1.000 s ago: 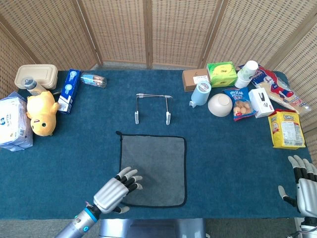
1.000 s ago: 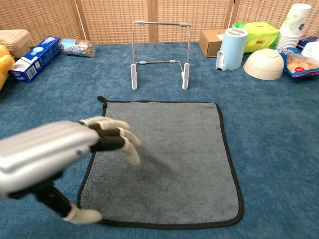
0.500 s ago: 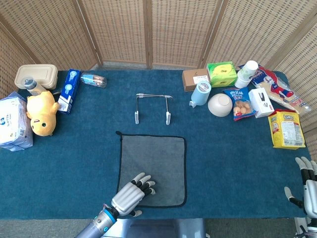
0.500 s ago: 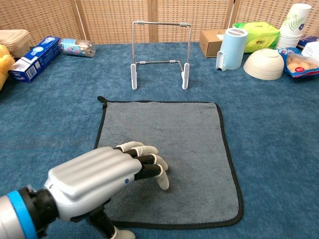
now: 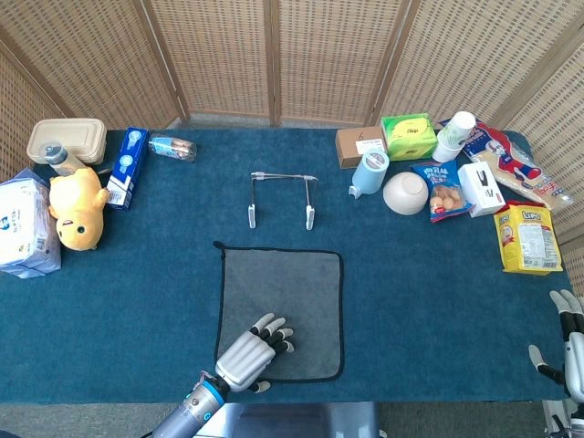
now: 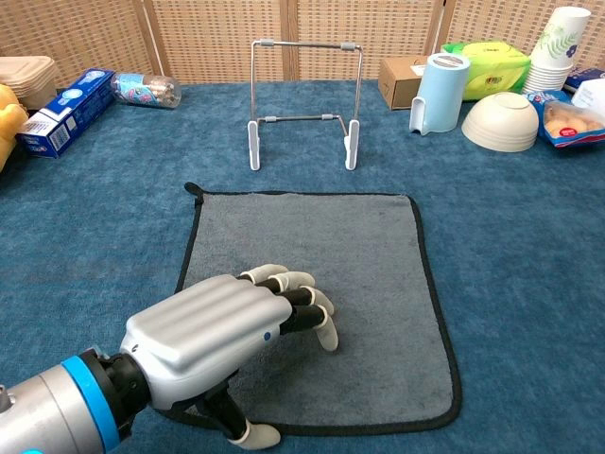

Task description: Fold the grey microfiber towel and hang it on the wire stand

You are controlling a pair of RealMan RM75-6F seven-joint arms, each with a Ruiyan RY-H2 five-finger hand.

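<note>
Towel [image 6: 321,246] flat beneath left hand [image 6: 222,340], fingers [image 6: 312,307] extended.

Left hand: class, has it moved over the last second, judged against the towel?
Yes. The left hand has shifted rightward from the grey towel's left edge to over its near middle.

The near-left corner of the grey towel [image 6: 321,255] is covered by the left hand [image 6: 222,345], and whether the palm touches the cloth cannot be told. The left forearm is cut by the bottom edge in both views. The right hand [image 5: 570,342] is clipped at the head view's right edge (only fingers, a thumb and part of the palm and wrist are seen). Print on the yellow snack bag [image 5: 526,239] is too small to be read.
</note>
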